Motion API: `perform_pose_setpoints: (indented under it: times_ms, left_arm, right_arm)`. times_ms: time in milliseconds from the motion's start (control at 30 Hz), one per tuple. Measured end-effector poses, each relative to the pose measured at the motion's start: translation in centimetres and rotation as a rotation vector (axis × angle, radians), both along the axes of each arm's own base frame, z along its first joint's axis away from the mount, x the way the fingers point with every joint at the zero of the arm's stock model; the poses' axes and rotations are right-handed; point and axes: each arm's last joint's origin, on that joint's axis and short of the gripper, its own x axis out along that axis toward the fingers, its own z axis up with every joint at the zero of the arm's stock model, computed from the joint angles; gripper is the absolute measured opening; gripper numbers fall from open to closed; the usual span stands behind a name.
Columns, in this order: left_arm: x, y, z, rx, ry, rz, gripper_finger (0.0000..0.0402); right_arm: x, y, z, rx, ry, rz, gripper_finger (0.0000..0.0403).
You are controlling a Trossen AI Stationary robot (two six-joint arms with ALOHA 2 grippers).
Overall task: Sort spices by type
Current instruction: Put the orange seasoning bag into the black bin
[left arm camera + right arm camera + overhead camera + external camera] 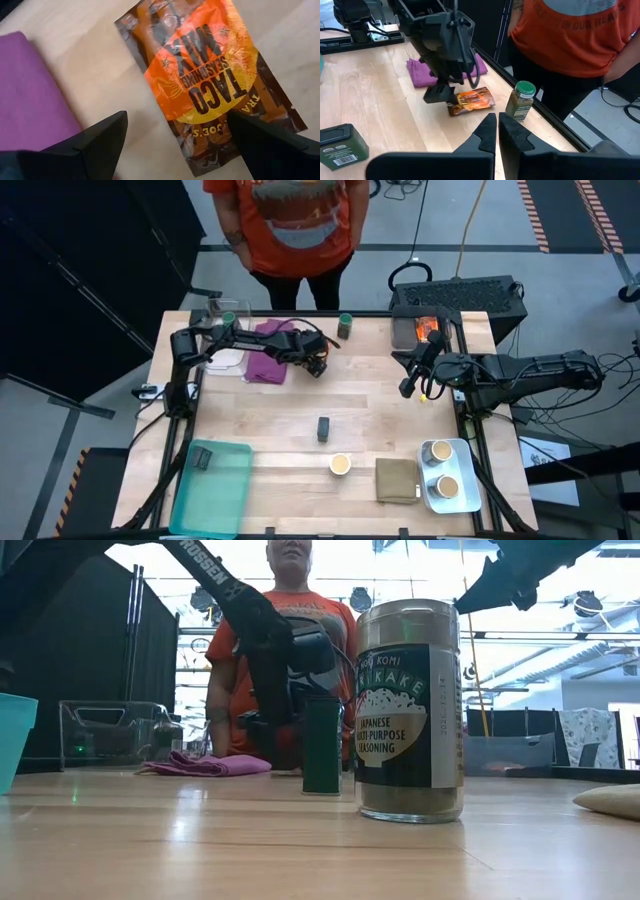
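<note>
My left gripper (185,150) is open and points down over a shiny orange taco seasoning packet (210,80), which lies flat on the table beside the purple cloth (30,95). Its fingers stand at either side of the packet's near end. In the high view this gripper (318,365) covers the packet. My right gripper (497,131) is shut and hovers at the table's right (410,385). A green-lidded jar (345,326) stands at the far edge. A dark block (324,428) and a tan-topped jar (340,465) stand mid-table. My left gripper comes at the orange packet from above. One finger (270,145) overlaps the packet's corner (235,120) in the wrist view. Whether it touches the packet, I cannot tell.
A teal bin (212,485) at the near left holds a dark block (201,457). A grey tray (462,480) at the near right holds two jars beside an olive folded cloth (397,480). A black bin (455,300) at the far right holds another orange packet (425,330). A person stands behind the far edge.
</note>
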Motion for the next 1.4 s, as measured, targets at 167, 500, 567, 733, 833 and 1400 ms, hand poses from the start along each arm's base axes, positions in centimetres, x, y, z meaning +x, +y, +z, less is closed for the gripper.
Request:
perform_pose_setpoints:
  times_ms: [167, 500, 567, 733, 833, 1400]
  left_arm:
    - [-0.3, -0.7, 2.1, 0.013, -0.033, -0.020, 0.0352]
    - [0.2, -3.3, 3.0, 0.040, -0.027, -0.102, 0.0352]
    - [0.2, -3.9, 3.0, 0.076, 0.005, -0.113, 0.0352]
    - [0.8, -4.6, 3.2, 0.179, 0.000, -0.150, 0.0352]
    - [1.4, -3.8, 3.6, 0.226, -0.067, -0.134, 0.0352]
    - [1.0, 0.4, 1.2, 0.141, -0.092, -0.038, 0.0239]
  right_arm:
    - [0.0, 0.0, 0.0, 0.001, 0.000, -0.001, 0.0000]
    - [0.0, 0.0, -0.1, 0.036, -0.019, -0.022, 0.0000]
    - [0.0, 0.0, -0.1, 0.048, -0.028, -0.030, 0.0000]
    - [0.0, 0.0, -0.1, 0.077, -0.048, -0.044, 0.0000]
    - [0.0, 0.0, -0.1, 0.081, -0.050, -0.046, 0.0000]
    - [-0.2, 0.0, -0.3, 0.078, -0.021, -0.047, 0.0000]
